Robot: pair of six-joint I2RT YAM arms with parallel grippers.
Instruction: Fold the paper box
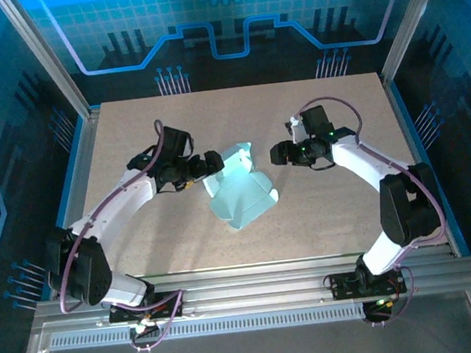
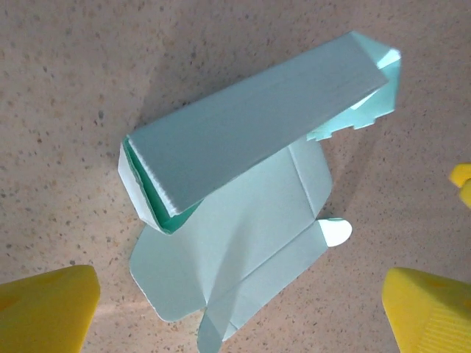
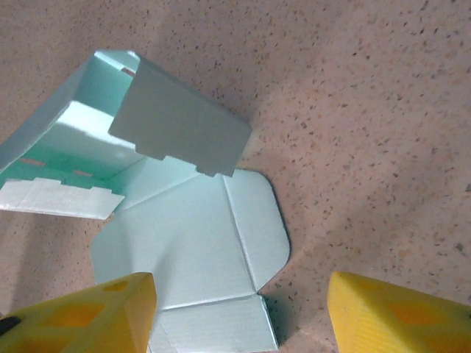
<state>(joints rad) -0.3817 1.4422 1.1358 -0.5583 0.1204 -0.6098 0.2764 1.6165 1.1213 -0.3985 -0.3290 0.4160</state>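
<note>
Speckled table (image 1: 129,129) holds a half-folded box (image 1: 239,197). Beside it, left gripper (image 1: 215,162) and right gripper (image 1: 276,153) hang with jaws spread, empty. Probably best to press the flaps (image 3: 180,132) over squarely.

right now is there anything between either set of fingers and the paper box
Nothing visible does. The partly folded paper box lies mid-table. The left fingers are open close to its left side, and the right fingers are open off its right side, with bare tabletop between.

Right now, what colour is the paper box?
Paper box is pale mint; clearest from left wrist.
</note>
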